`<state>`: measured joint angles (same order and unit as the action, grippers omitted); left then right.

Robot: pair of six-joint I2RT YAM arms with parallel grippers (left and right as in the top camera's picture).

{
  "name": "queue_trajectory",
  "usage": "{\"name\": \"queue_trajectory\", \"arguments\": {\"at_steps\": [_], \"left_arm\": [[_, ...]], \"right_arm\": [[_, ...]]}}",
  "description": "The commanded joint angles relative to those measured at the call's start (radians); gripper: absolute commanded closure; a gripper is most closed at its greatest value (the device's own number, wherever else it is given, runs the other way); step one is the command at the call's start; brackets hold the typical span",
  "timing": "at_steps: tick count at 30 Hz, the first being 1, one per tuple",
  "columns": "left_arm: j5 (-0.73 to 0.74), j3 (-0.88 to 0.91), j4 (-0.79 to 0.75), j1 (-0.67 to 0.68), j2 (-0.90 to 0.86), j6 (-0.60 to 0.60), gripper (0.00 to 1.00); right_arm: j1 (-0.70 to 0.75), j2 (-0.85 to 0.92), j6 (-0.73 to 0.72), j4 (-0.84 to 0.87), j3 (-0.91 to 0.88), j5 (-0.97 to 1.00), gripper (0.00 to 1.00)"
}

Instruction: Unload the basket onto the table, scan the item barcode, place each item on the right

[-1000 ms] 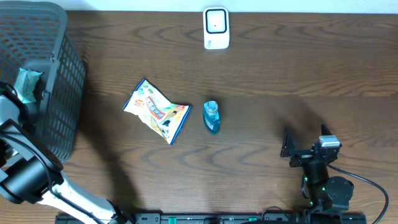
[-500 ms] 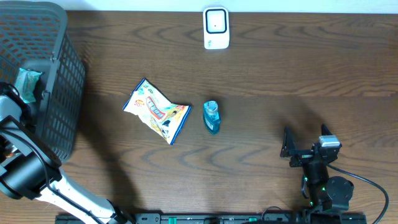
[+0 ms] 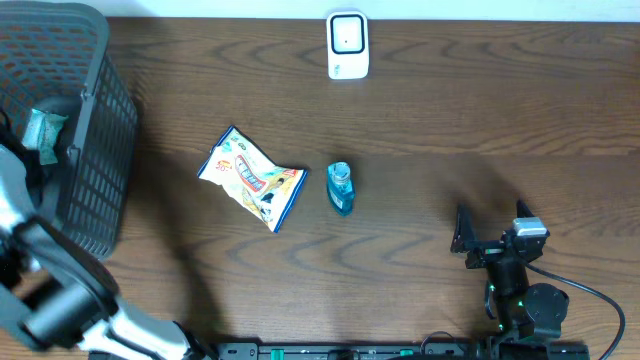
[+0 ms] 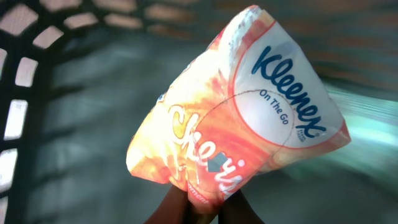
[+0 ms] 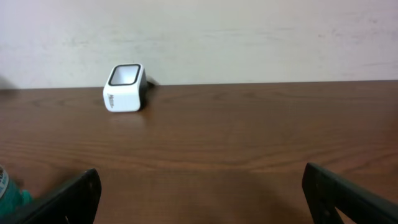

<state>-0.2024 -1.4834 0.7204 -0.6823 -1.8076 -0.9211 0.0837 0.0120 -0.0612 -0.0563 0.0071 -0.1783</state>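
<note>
In the left wrist view my left gripper (image 4: 202, 204) is shut on the bottom edge of an orange and white Kleenex tissue pack (image 4: 249, 124), pinched between the two dark fingers inside the black basket (image 4: 25, 74). Seen from overhead, the left arm (image 3: 20, 200) reaches into the basket (image 3: 95, 150) at the far left, and its fingers are hidden there. The white barcode scanner (image 3: 347, 45) stands at the table's far edge, also visible from the right wrist as the scanner (image 5: 124, 87). My right gripper (image 3: 490, 232) rests open near the front right, nothing between its fingers (image 5: 62, 199).
A snack bag (image 3: 252, 178) and a small blue bottle (image 3: 341, 188) lie mid-table, between the basket and the right arm. A teal packet (image 3: 45, 130) shows inside the basket. A pale wall runs behind the scanner.
The left gripper has closed on the tissue pack, and the left arm has shifted slightly by the basket. The right arm has not moved.
</note>
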Motion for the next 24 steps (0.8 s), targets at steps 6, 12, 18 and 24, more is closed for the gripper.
{"name": "queue_trajectory", "arguments": {"at_steps": [6,12,18,24], "left_arm": [[0.170,-0.042,-0.061,0.095,0.417,0.030,0.93],[0.270,-0.041,-0.122,0.275,0.649,0.031,0.93],[0.274,-0.039,-0.115,0.653,0.683,0.196,0.93],[0.274,-0.023,-0.113,1.052,0.533,0.497,0.92]], "right_arm": [[-0.007,-0.005,-0.012,-0.005,-0.002,0.008,0.01],[-0.007,-0.005,-0.012,-0.005,-0.002,0.008,0.01],[-0.007,-0.005,-0.012,-0.005,-0.002,0.008,0.01],[-0.007,-0.005,-0.012,-0.005,-0.002,0.008,0.01]]}}
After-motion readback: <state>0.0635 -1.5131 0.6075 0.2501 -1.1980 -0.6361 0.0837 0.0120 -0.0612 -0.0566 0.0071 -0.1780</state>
